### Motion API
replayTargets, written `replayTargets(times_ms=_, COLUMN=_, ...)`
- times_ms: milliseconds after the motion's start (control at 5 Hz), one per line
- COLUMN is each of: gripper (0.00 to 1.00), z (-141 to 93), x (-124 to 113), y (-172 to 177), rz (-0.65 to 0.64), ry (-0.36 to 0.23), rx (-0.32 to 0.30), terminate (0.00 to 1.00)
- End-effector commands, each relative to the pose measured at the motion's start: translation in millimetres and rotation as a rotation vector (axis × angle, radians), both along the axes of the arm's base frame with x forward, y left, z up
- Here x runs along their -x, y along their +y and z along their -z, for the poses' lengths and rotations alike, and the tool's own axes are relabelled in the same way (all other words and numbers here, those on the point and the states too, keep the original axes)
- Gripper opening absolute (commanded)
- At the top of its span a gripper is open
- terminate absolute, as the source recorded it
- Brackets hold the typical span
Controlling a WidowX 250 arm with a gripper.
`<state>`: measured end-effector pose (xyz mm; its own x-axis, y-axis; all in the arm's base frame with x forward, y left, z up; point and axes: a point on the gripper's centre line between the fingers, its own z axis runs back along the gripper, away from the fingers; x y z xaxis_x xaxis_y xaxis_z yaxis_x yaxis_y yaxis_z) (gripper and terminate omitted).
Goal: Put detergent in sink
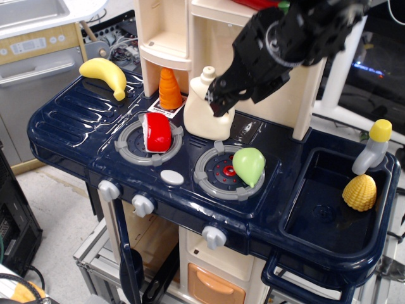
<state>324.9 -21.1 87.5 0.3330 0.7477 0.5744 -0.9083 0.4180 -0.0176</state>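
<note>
Now the gripper [220, 98] meets the detergent's [201, 115] upper right side.

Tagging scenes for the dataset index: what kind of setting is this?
A toy play kitchen, apparently in a lab or workshop. It has a glossy navy counter with grey burners, knobs along its front and a sink with a yellow-topped faucet. Plastic food sits about: a banana and corn.

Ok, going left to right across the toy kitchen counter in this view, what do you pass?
Banana → red block on the left burner → detergent with the gripper at it → green pear on the right burner → sink → corn cob → faucet.
</note>
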Motion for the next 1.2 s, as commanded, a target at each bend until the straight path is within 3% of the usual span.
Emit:
replayTargets(times_ms=0, gripper=1.00, z=-0.3, x=-11.9, y=8.4, rz=-0.045, ry=-0.094, rx=-0.058, terminate=0.00)
replayTargets(times_ms=400, gripper=1.00, z=12.6, x=-23.2, y=29.4, rz=-0.074, ry=-0.162, rx=-0.144, terminate=0.00)
replayTargets(times_ms=800, gripper=1.00, z=29.3, x=-18.9, y=61.2, rz=-0.086, ry=-0.145, rx=-0.184, terminate=0.00)
replayTargets(times_ms=1000, gripper=0.00, z=25.6, x=-20.9, y=60.4, rz=-0.113, ry=-0.130, rx=-0.160, terminate=0.00)
